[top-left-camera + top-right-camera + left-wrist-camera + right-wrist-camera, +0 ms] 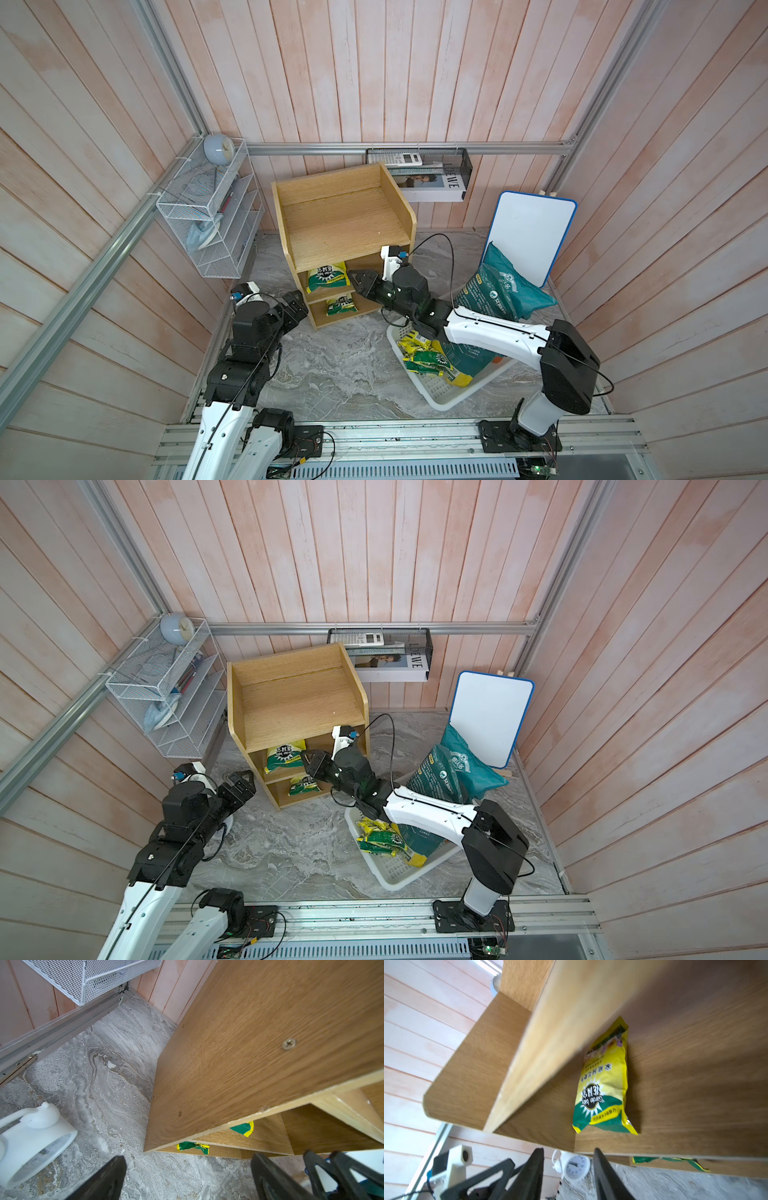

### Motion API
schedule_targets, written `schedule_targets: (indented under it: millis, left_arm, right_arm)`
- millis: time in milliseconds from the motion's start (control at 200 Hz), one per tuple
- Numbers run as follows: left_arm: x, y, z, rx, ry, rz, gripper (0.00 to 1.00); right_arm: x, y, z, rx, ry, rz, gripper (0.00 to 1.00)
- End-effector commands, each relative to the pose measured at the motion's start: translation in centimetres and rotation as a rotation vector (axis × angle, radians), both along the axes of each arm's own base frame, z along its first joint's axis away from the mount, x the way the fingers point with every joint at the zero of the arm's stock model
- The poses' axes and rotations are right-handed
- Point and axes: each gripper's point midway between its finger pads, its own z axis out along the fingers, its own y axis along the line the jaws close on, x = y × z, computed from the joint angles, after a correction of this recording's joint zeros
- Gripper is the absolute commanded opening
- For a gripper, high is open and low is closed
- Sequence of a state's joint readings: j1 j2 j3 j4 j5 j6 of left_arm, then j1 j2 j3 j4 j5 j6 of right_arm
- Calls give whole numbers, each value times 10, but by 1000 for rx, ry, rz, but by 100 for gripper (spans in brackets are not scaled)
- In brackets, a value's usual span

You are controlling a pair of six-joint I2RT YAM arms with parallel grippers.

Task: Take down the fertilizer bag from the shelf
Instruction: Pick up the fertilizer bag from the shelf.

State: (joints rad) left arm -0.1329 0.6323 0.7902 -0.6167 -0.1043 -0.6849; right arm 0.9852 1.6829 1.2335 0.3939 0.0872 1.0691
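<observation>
Fertilizer bag (602,1088) on shelf (695,1084), far end shadowed | right hand (568,1150) spread (empty) | left hand (188,1156) spread

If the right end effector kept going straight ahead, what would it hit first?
Probably the yellow-and-green fertilizer bag on the middle tier of the shelf; the right end effector points into that opening, though depth is unclear.

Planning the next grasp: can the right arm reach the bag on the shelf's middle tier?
Probably yes. The right tool is at the open front of the shelf, jaws apart and empty, close beside the middle-tier fertilizer bag. The right wrist view shows nothing between them.
</observation>
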Motion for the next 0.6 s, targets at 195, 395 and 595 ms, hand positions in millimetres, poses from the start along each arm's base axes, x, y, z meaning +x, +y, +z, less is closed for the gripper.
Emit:
schedule_targets:
  millis: [195,395,595]
  left_arm:
    - [-4,1,-1,0,-22,-1,100]
    - [-4,2,0,-1,-30,5,100]
    - [-4,1,-1,-6,-29,2,100]
  right_arm:
    - [29,2,-48,-31,119,-144,40]
    - [30,9,-60,62,131,-161,38]
    - [42,7,-70,-8,129,-193,42]
